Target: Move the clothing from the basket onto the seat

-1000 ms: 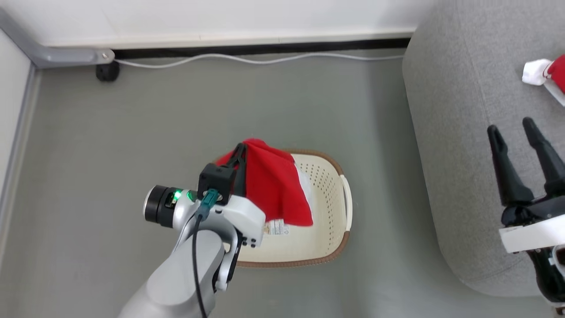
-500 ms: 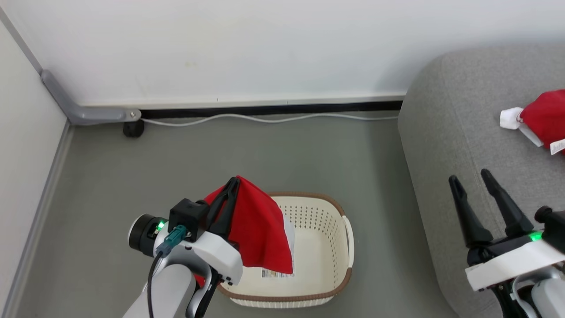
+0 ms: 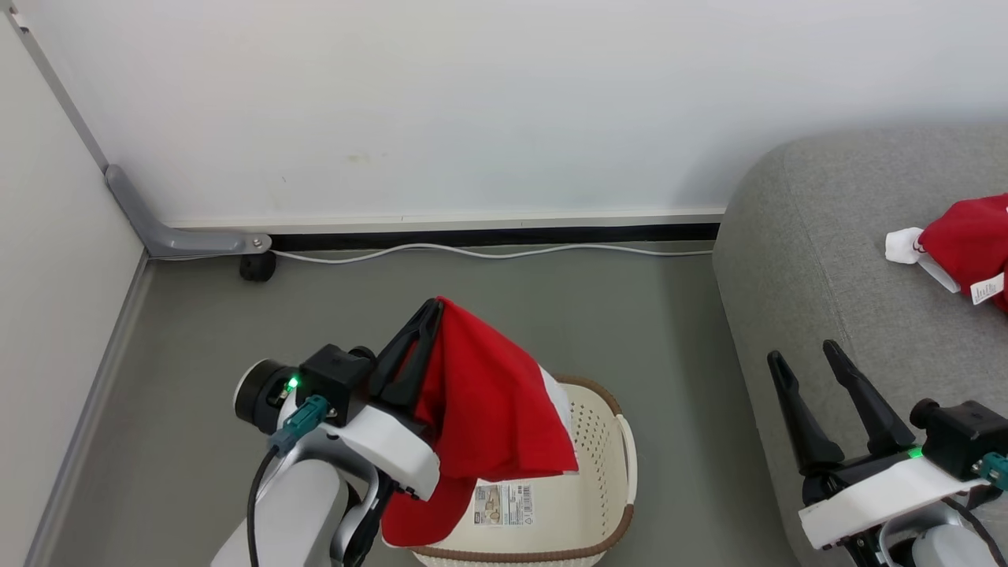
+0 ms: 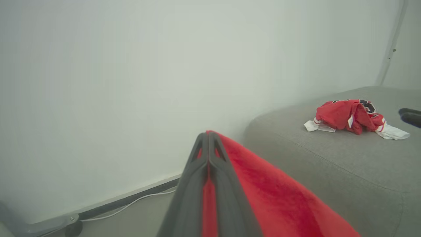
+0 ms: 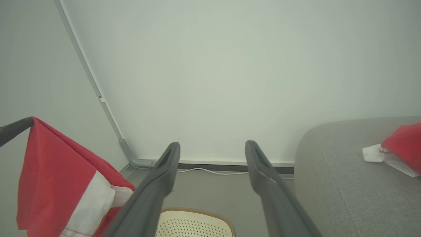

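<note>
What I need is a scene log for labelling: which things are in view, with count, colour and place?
red garment: 1, red with a white panel, hanging from the left gripper over the basket.
jersey: 1, red with white trim, crumpled on the sofa.
basket: 1, cream with brown rim, on the floor.
label sticker: 1, pale, inside the basket.
sofa: 1, grey, at right.
cable: 1, white, on the floor along the wall.
caster: 1, black, under a grey bracket in the corner.
left gripper: 1, dark, shut on the red garment.
right gripper: 1, dark, open and empty, near the sofa's edge.
</note>
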You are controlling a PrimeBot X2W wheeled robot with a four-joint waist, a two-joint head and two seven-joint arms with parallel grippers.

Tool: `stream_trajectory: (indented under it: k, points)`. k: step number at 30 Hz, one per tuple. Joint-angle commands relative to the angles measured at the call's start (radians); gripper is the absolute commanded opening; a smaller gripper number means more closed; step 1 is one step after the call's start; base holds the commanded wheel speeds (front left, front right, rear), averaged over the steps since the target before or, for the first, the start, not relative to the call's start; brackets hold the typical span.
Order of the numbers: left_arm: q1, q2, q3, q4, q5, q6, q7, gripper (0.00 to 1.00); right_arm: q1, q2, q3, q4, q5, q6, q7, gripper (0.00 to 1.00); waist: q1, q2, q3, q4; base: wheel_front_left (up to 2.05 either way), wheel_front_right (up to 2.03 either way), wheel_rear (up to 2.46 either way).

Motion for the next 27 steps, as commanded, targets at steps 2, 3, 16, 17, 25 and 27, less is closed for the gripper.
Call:
stream_trajectory:
  k: [2,3,16,17,25,27]
  points:
    - [-0.080,0.018,0.025,-0.063,0.013,-0.010,0.012,0.00,0.000,-0.006,0.011,-0.018,-0.014,0.003,-0.006,1.00,0.0001,-0.0001,-0.002,0.004,0.00,0.00,0.00]
    - [-0.089,0.019,0.021,-0.078,0.015,-0.012,0.024,0.00,0.001,-0.004,0.011,-0.017,-0.016,0.003,-0.006,1.00,0.0001,-0.0001,-0.002,0.005,0.00,0.00,0.00]
    - [-0.227,0.017,-0.012,-0.239,0.024,-0.021,0.171,0.00,0.012,0.003,0.008,-0.017,-0.013,0.003,-0.006,1.00,0.0001,-0.0001,0.009,0.011,0.00,0.00,0.00]
    - [-0.234,0.015,-0.013,-0.245,0.025,-0.018,0.175,0.00,0.012,0.002,0.009,-0.016,-0.012,0.003,-0.006,1.00,0.0001,-0.0001,0.011,0.011,0.00,0.00,0.00]
    - [-0.264,0.005,-0.022,-0.264,0.033,-0.004,0.194,0.00,0.004,-0.008,0.013,-0.018,-0.007,0.003,-0.006,1.00,0.0001,-0.0001,0.021,0.006,0.00,0.00,0.00]
    - [-0.271,0.002,-0.026,-0.266,0.035,-0.001,0.197,0.00,-0.001,-0.010,0.013,-0.021,-0.006,0.003,-0.006,1.00,0.0001,-0.0001,0.025,0.006,0.00,0.00,0.00]
